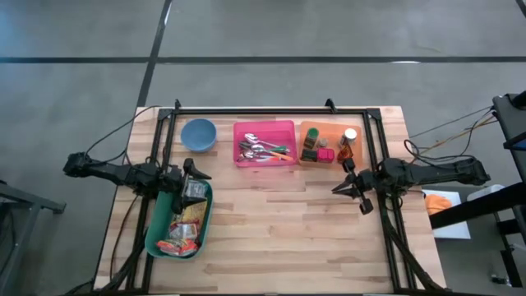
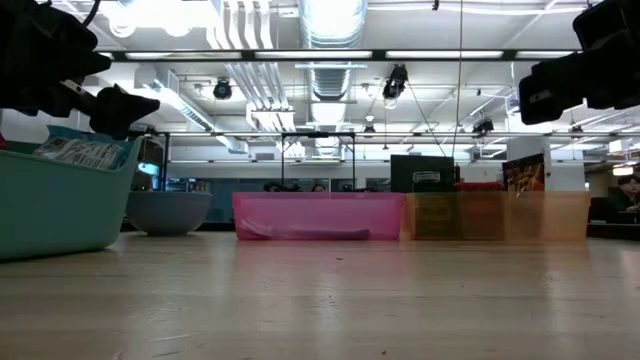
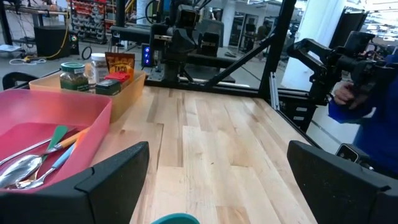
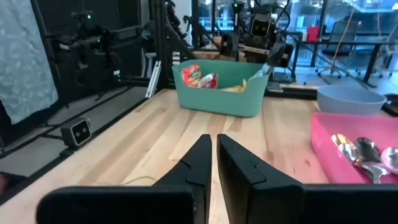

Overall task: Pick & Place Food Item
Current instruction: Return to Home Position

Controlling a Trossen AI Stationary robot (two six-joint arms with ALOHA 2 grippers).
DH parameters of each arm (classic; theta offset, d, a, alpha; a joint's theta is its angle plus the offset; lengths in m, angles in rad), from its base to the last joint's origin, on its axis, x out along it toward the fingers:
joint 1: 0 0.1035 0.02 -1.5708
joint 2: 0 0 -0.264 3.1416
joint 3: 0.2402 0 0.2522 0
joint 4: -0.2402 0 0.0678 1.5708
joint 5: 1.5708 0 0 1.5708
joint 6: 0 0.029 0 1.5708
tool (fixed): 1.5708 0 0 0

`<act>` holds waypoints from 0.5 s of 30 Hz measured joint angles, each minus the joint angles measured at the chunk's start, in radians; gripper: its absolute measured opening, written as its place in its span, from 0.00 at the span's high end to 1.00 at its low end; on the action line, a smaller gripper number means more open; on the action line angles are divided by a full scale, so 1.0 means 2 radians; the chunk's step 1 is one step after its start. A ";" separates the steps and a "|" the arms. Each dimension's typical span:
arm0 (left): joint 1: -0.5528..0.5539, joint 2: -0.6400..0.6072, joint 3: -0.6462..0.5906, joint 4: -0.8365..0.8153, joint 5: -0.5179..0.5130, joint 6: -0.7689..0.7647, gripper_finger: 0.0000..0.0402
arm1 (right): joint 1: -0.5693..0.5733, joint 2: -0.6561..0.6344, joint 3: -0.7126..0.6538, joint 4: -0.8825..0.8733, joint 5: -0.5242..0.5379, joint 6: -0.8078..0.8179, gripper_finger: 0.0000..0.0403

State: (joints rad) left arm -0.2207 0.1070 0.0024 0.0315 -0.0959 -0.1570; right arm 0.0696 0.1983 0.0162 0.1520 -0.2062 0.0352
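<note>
Several food packets [image 1: 185, 226] lie in a teal bin [image 1: 207, 215] at the table's left, with red and yellow packets [image 4: 200, 77] showing over its rim in the right wrist view. My left gripper [image 1: 200, 177] hangs open and level above the bin's far end, with nothing between its fingers [image 3: 118, 171]. My right gripper [image 1: 337, 188] is shut and empty at the table's right, above the bare wood and pointing level toward the bin [image 4: 221, 93].
Along the far edge stand a blue bowl [image 1: 199, 134], a pink tray [image 1: 265, 131] with spoons and an orange tray [image 1: 330, 131] with jars and small boxes. Bare wood [image 1: 279, 230] lies between the two arms. A black frame [image 1: 271, 111] rims the table.
</note>
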 joint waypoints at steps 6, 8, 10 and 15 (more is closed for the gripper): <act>0.000 0.000 0.000 0.000 0.000 0.000 0.04 | 0.000 0.004 0.000 0.000 0.000 -0.004 0.94; 0.000 0.000 0.000 0.000 0.000 0.000 0.04 | 0.000 0.004 0.000 0.000 0.000 -0.004 0.94; 0.000 0.000 0.000 0.000 0.000 0.000 0.04 | 0.000 0.003 0.000 0.000 0.000 -0.004 0.94; 0.000 0.000 0.000 0.000 0.000 0.000 0.04 | 0.000 0.004 0.000 0.000 -0.001 -0.005 0.94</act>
State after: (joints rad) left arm -0.2207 0.1070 0.0017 0.0311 -0.0959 -0.1570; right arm 0.0696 0.2058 0.0162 0.1524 -0.2077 0.0261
